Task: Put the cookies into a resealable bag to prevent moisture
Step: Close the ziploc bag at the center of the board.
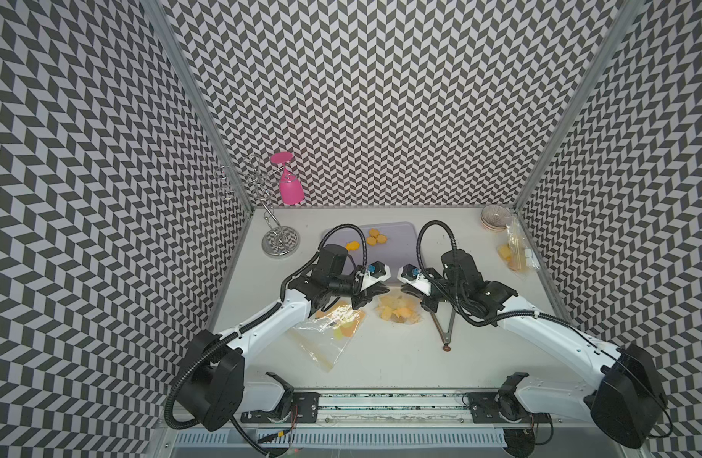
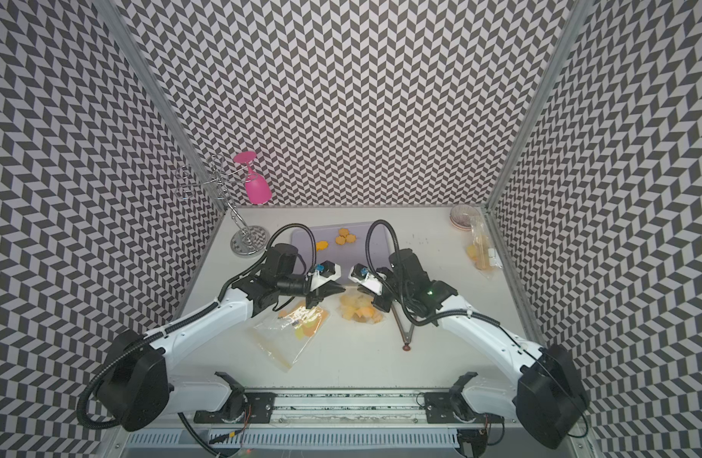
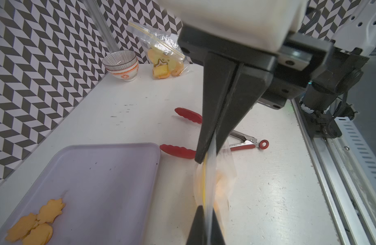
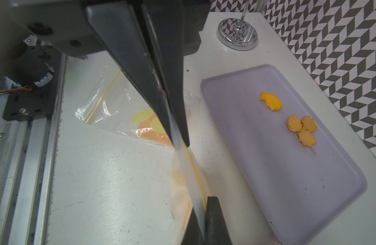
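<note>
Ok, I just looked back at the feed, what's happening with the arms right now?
Both arms hold one clear resealable bag between them: the left pincer and the right pincer are each shut on its zip edge, at opposite ends. Some cookies are already inside it. A fish cookie and a few scalloped cookies lie on the lilac tray, not yet bagged. The tongs lie on the table nearby.
</note>
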{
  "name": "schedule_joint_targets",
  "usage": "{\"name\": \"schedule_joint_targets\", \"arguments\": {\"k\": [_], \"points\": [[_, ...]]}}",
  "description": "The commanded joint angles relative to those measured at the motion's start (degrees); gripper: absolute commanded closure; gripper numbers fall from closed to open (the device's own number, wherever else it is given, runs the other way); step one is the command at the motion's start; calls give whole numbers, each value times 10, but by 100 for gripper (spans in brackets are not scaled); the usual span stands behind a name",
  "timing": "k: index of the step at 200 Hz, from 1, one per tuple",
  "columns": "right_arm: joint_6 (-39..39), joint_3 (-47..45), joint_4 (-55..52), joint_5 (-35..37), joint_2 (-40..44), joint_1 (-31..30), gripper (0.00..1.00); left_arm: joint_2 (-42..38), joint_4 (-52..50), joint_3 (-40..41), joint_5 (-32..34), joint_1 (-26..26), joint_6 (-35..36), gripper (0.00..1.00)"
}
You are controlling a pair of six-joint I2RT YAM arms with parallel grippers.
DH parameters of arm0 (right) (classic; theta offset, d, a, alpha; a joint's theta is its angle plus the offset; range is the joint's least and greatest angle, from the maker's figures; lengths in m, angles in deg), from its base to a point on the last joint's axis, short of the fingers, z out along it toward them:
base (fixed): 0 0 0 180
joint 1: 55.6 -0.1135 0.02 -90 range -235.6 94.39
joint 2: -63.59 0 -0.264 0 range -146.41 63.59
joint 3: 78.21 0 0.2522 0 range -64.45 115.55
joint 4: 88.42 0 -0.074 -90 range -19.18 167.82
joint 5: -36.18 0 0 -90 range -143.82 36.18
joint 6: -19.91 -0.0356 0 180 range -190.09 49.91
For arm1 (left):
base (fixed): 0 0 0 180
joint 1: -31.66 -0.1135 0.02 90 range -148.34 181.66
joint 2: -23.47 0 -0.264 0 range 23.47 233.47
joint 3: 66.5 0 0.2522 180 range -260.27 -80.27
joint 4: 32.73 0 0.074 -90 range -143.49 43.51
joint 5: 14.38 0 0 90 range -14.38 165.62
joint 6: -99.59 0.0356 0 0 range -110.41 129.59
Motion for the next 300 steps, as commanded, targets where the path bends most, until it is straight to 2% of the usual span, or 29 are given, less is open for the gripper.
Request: {"name": "schedule_joint_targets", "arguments": {"k": [1, 8, 10, 32, 41, 46, 56, 63, 68, 76, 82, 86, 95, 108, 115, 121, 141, 150, 158, 186, 215, 237, 258, 300], "points": [[1, -12, -10, 51, 19, 5, 76, -16, 2, 8, 5, -4, 3, 100], [3, -15, -18, 55, 22, 7, 98, -16, 3, 7, 5, -4, 3, 100], [4, -15, -21, 55, 23, 8, 100, -17, 2, 7, 5, -4, 3, 100], [0, -16, -47, 63, 31, 19, 100, -18, 3, 8, 8, -5, 2, 100], [1, -20, -52, 77, 37, 20, 81, -18, 3, 7, 10, -5, 2, 100], [0, -23, -53, 87, 40, 20, 79, -18, 3, 8, 11, -5, 1, 100], [1, -27, -62, 96, 46, 23, 95, -17, 5, 9, 12, -5, 1, 100], [2, -28, -71, 96, 50, 24, 98, -17, 5, 9, 12, -5, 1, 100], [0, -29, -74, 101, 54, 27, 97, -16, 5, 9, 12, -5, 1, 100], [-5, -33, -75, 115, 61, 27, 83, -17, 5, 9, 14, -5, 1, 100], [-6, -37, -78, 124, 66, 28, 79, -17, 5, 9, 16, -5, 0, 100], [-6, -40, -80, 127, 69, 29, 83, -17, 5, 8, 17, -5, 0, 100], [-4, -45, -88, 127, 76, 30, 100, -17, 5, 9, 17, -5, 0, 100], [-6, -54, -90, 129, 87, 33, 100, -17, 5, 10, 16, -5, 0, 100], [-9, -60, -87, 135, 93, 34, 94, -18, 5, 9, 16, -5, 0, 100], [-10, -64, -86, 133, 98, 34, 100, -18, 6, 9, 17, -5, -1, 100], [-11, -69, -85, 104, 108, 34, 100, -15, 17, 10, 4, -2, -11, 100], [-11, -71, -82, 93, 110, 34, 100, -12, 27, 11, 6, 6, -19, 88], [-11, -72, -80, 85, 110, 34, 100, -9, 29, 11, 8, 14, -20, 84], [-9, -71, -79, 75, 110, 34, 100, -5, 32, 11, 23, 27, -24, 74], [-10, -72, -75, 71, 110, 34, 100, -3, 40, 10, 20, 27, -28, 68], [-10, -72, -71, 68, 110, 34, 100, 3, 42, 6, 22, 31, -28, 68], [-12, -75, -66, 66, 109, 34, 100, 11, 38, -2, 23, 34, -27, 74], [-12, -76, -64, 67, 109, 34, 100, 34, 29, -16, 35, 47, -21, 74]]}}
